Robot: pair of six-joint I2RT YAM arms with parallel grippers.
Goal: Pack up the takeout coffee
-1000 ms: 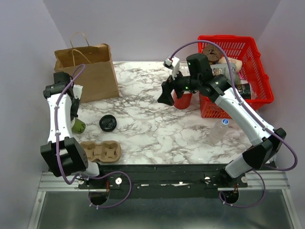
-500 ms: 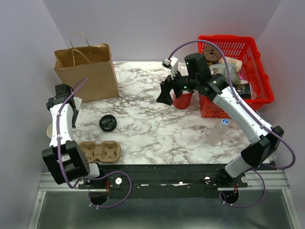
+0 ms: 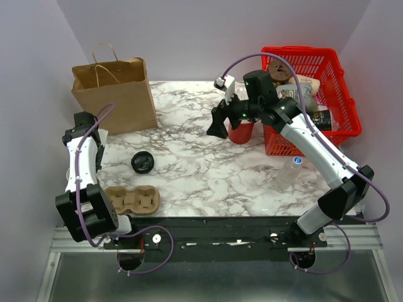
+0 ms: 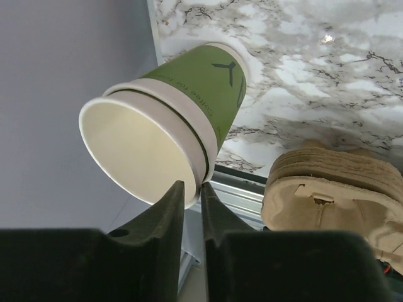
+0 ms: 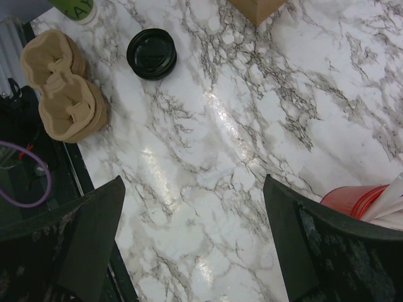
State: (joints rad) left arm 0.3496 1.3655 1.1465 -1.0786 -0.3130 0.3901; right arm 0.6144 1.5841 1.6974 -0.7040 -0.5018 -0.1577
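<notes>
Olive-green paper cup (image 4: 182,100), lid off, is at the far left edge of the marble table (image 3: 208,170). It is upright, its mouth facing up and its base over the marble; contact of base with table cannot be told. The left gripper (image 4: 191,189) is closed almost to nothing, with only the cup's rim wall between the tips: one tip on the mouth side, one on the outer wall. The right gripper (image 5: 193,179) hangs wide open and holds nothing, high over mid-table beside the red cup (image 3: 241,132). The black lid (image 3: 142,162) lies flat on the marble, apart from the cup. The cardboard carrier (image 4: 334,189) sits just beside the cup, at the near edge. Judged step: let go of the upright cup; it is still to be seated, probably in a carrier pocket, before lidding. A rim pinch on thin paper is weak, so carry the cup slowly in any such pinch and avoid squeezing harder, which would oval the mouth and spoil the lid fit. Lower it straight down into the pocket and release only once the base is borne. Room: the wall is close on the left and the aluminium rail (image 4: 242,192) runs along the near side. Any swing should therefore go inward over the marble, where the widest free stretch lies between lid and red cup. The paper bag (image 3: 119,94) stands behind, so keep the elbow low near it.
</notes>
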